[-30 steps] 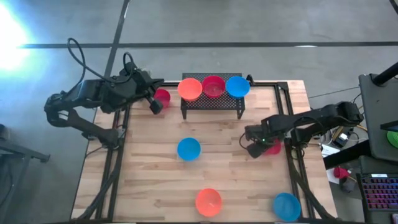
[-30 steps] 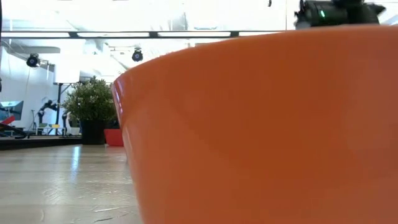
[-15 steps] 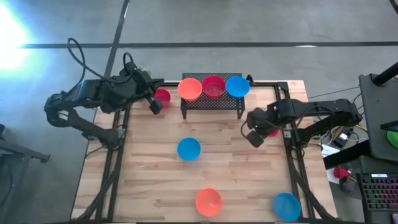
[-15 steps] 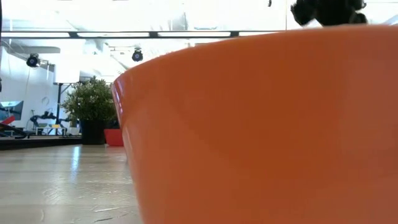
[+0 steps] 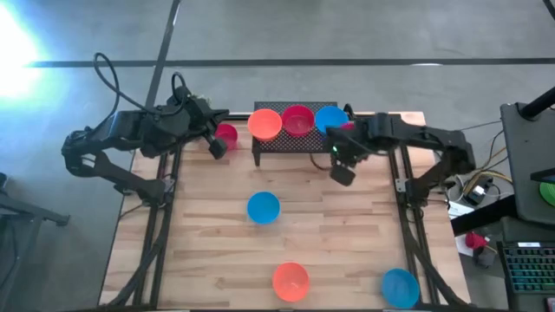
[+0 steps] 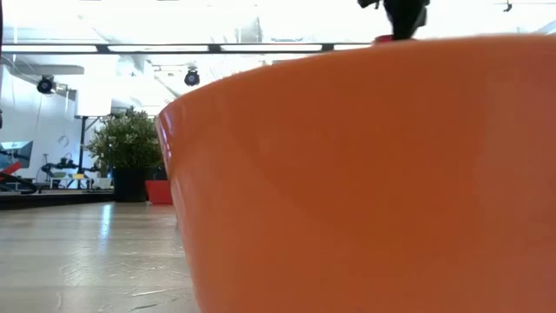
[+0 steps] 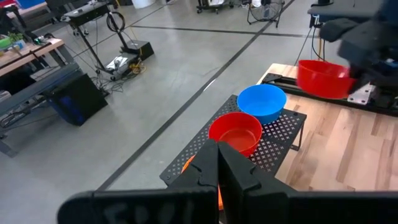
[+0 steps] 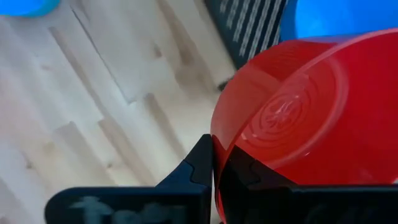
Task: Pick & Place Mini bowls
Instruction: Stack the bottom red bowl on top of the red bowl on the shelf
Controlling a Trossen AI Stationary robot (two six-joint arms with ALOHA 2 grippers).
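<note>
Right gripper stretched in from the bench's right edge to the right end of the black mesh rack, jaws pinched shut on the rim of a red bowl, which hangs tilted just beside the rack's blue bowl. Left gripper parked just off the rack's left end, arm folded back over the bench's left edge, jaws closed on nothing, with another red bowl close to that end.

On top of the rack, three bowls side by side, each empty: orange at the left, red in the middle, blue at the right.

In front of the rack, on the bare wood: a blue bowl a little way out, an orange bowl much farther out near the front edge, and a blue bowl at the front right corner. All three empty as far as visible from above.

Low camera nearly filled by the side of the orange bowl.
</note>
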